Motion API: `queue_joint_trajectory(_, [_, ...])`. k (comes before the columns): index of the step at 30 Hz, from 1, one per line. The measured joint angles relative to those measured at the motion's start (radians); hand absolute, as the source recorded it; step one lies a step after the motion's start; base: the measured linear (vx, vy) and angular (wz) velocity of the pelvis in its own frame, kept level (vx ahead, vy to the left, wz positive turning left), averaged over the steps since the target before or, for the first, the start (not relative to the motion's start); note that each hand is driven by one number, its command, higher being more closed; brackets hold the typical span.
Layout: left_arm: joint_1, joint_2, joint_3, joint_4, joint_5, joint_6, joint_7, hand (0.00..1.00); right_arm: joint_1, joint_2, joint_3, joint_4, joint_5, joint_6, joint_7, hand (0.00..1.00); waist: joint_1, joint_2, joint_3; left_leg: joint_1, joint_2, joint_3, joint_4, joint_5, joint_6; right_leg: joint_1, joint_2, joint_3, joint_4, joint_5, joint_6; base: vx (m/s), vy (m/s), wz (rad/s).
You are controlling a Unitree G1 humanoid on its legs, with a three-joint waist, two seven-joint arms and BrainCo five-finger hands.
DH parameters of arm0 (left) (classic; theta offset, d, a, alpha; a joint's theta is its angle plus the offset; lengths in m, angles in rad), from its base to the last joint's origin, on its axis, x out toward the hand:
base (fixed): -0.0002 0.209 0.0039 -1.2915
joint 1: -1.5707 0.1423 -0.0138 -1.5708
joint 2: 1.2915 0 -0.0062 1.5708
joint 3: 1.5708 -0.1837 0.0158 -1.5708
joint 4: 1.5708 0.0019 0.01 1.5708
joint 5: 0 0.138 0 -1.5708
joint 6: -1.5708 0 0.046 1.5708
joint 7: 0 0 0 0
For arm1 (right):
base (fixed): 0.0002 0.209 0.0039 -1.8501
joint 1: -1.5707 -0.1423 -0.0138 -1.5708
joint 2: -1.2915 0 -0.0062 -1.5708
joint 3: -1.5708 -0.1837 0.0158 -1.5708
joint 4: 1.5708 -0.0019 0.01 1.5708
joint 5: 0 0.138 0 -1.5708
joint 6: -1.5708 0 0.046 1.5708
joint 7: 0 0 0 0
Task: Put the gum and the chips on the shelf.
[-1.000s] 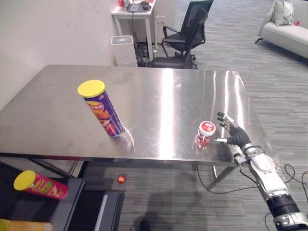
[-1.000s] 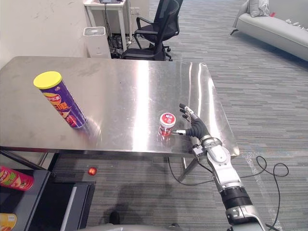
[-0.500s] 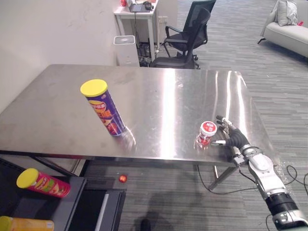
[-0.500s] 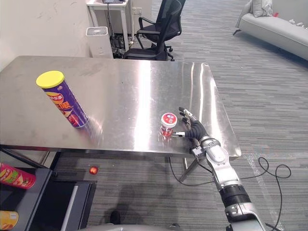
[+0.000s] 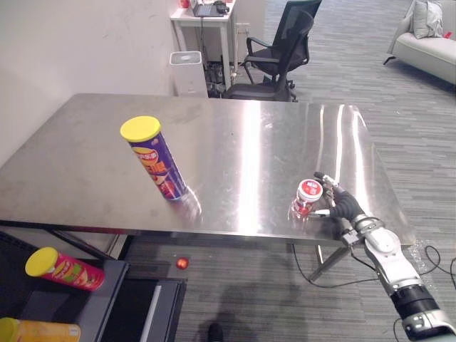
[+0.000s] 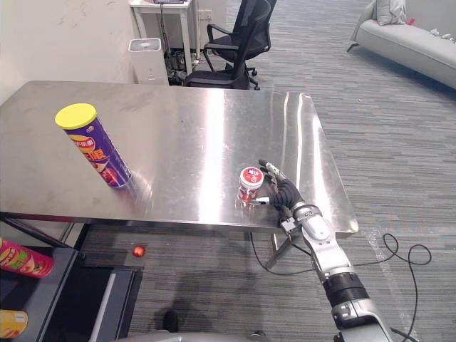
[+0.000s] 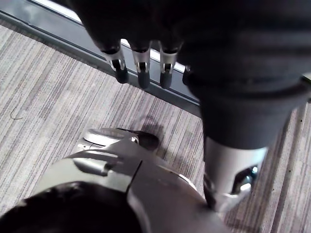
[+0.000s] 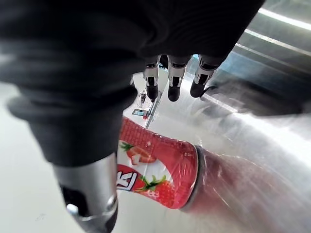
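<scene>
The right hand (image 6: 283, 193) flanks the red, strawberry-pictured gum jar (image 6: 249, 184) on the surface (image 6: 192, 121), unclenched, gripping nothing; the purple, yellow-lidded chips can (image 6: 100, 153) stands well apart.

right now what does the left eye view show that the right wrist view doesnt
Left eye view alone: the purple chips can standing farther left on the steel table, a red can on the shelf below, an office chair behind. Right wrist view alone: the strawberry print on the side of the gum tub, with straight fingers held off it. Both: the gum tub, the open right hand beside it and the table.
</scene>
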Motion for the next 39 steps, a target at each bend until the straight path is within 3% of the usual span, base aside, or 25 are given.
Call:
queue_joint_trajectory(9, [0.000, 0.002, 0.000, -0.001, 0.000, -0.001, 0.002, 0.00, -0.017, 0.001, 0.032, 0.000, 0.000, 0.000, 0.000, 0.00, 0.003, -0.004, 0.005, 0.000, 0.000, -0.002, 0.000, 0.000, 0.000, 0.001, 0.000, -0.001, 0.000, 0.000, 0.000, 0.00, 0.000, 0.00])
queue_joint_trajectory(10, [0.000, 0.002, -0.001, 0.000, 0.000, -0.001, 0.002, 0.00, -0.017, 0.001, 0.031, 0.000, 0.000, 0.000, 0.000, 1.00, 0.005, -0.004, 0.006, 0.000, 0.000, -0.002, 0.000, 0.000, 0.000, 0.001, 0.000, -0.002, 0.000, 0.000, 0.000, 0.00, 0.000, 0.00])
queue_joint_trajectory(17, [-0.001, 0.001, -0.001, -0.003, 0.000, -0.002, 0.002, 0.00, -0.021, 0.001, 0.031, 0.000, -0.004, -0.008, -0.002, 1.00, 0.020, -0.008, 0.016, 0.000, 0.000, -0.010, 0.000, 0.000, 0.000, 0.007, 0.001, -0.010, -0.001, -0.003, -0.003, 0.00, 0.000, 0.02])
queue_joint_trajectory(30, [-0.002, 0.002, -0.003, -0.004, 0.000, -0.007, 0.003, 0.00, -0.026, 0.001, 0.040, 0.000, -0.009, -0.018, -0.005, 1.00, 0.022, -0.010, 0.022, 0.000, 0.000, -0.012, 0.000, 0.001, -0.001, 0.008, 0.001, -0.012, -0.001, -0.003, -0.003, 0.00, 0.000, 0.00])
queue_joint_trajectory(39, [-0.001, 0.003, -0.008, -0.019, 0.001, -0.006, 0.005, 0.00, -0.038, 0.002, 0.038, -0.006, -0.039, -0.012, -0.072, 1.00, 0.022, -0.011, 0.021, 0.001, 0.000, -0.008, 0.001, 0.001, 0.000, 0.008, 0.001, -0.005, 0.000, -0.003, -0.003, 0.00, 0.000, 0.00])
